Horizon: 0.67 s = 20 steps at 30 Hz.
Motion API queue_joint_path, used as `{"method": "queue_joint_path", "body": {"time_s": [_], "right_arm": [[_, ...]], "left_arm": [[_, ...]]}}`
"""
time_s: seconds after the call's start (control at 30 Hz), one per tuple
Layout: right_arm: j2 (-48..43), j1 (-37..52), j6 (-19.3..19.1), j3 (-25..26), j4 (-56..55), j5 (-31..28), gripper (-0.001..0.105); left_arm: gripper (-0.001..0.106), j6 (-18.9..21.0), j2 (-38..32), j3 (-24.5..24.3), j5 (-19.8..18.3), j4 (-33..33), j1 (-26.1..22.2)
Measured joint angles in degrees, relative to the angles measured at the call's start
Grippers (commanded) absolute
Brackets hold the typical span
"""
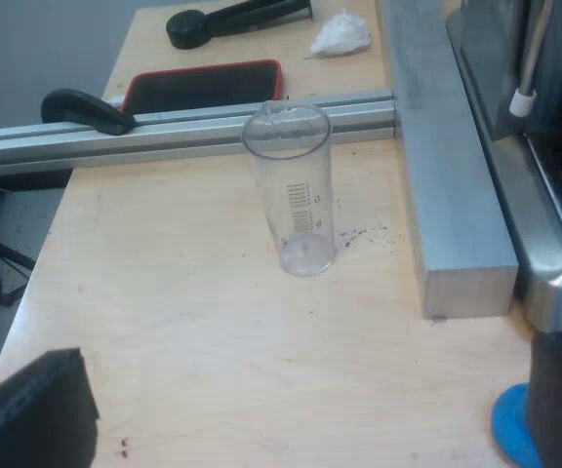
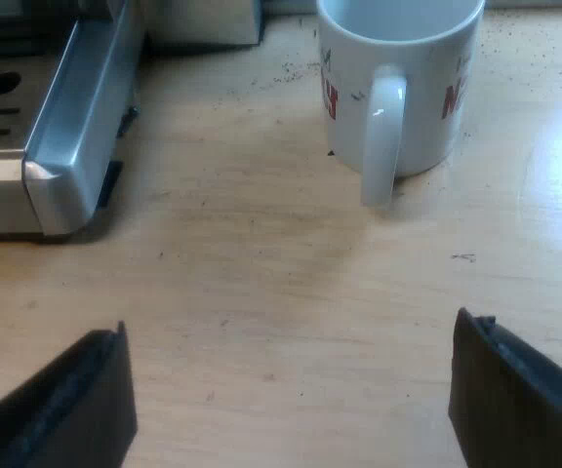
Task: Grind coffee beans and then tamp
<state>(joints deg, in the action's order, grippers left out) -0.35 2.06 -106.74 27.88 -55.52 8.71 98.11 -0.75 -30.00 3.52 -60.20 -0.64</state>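
Observation:
A clear measuring glass [image 1: 296, 190] with printed marks stands upright and empty on the wooden table [image 1: 193, 322]. My left gripper [image 1: 301, 429] hovers open over the bare wood short of the glass, holding nothing. A blue tamper [image 1: 513, 429] peeks out beside one of its fingers [image 1: 37, 414], near the espresso machine [image 1: 554, 195]. A white mug [image 2: 398, 88] with red lettering stands upright, its handle turned toward my right gripper [image 2: 291, 409]. That gripper is open above the table, a short way from the mug, with nothing between its fingers.
An aluminium rail [image 1: 164, 132] and a thick metal bar [image 1: 447, 166] run just behind and beside the glass. Beyond the rail lie a red-rimmed black tray [image 1: 203, 86], a black handled tool [image 1: 232, 18] and a white wad [image 1: 340, 34]. The machine's base [image 2: 57, 136] stands near the mug.

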Motion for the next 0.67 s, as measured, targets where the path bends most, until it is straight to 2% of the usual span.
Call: {"method": "queue_joint_path", "body": {"time_s": [0.67], "right_arm": [[0.00,0.00,0.00,0.00,0.00,0.00,0.069]], "left_arm": [[0.090,-0.39,0.00,1.00,0.01,1.62,0.00]]}}
